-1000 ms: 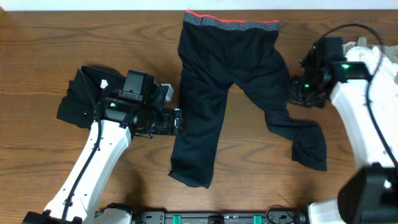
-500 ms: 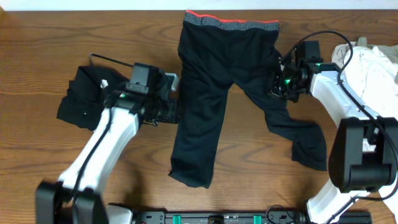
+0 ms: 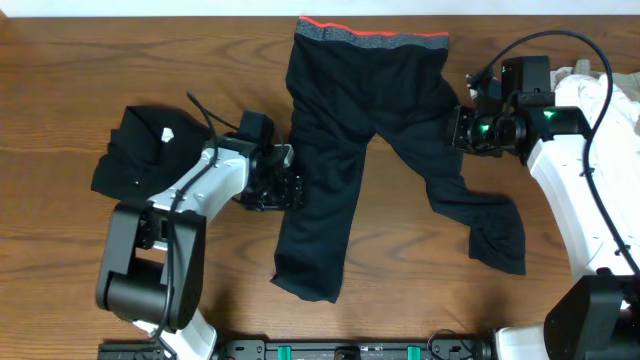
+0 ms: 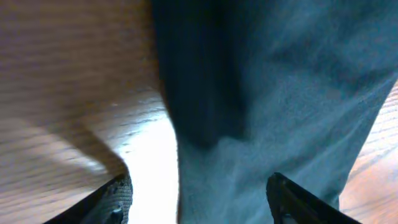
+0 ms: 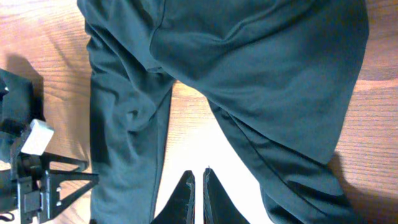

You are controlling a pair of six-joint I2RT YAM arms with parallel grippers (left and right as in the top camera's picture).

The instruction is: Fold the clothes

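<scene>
Black trousers (image 3: 340,130): lay spread flat on the wooden table (image 3: 60,260), legs apart, unfolded.
Left gripper (image 3: 290,188): at the trousers' left leg edge, fingers (image 4: 118,196) wide apart, grasping nothing.
Right gripper (image 3: 458,128): just beside the trousers' right hip, clenched, empty.
Small folded garment (image 3: 135,155): well left of the trousers.
Change: trousers unmoved; right gripper had drawn slightly off their edge.

Blurred trousers (image 4: 280,93), left wrist view
</scene>
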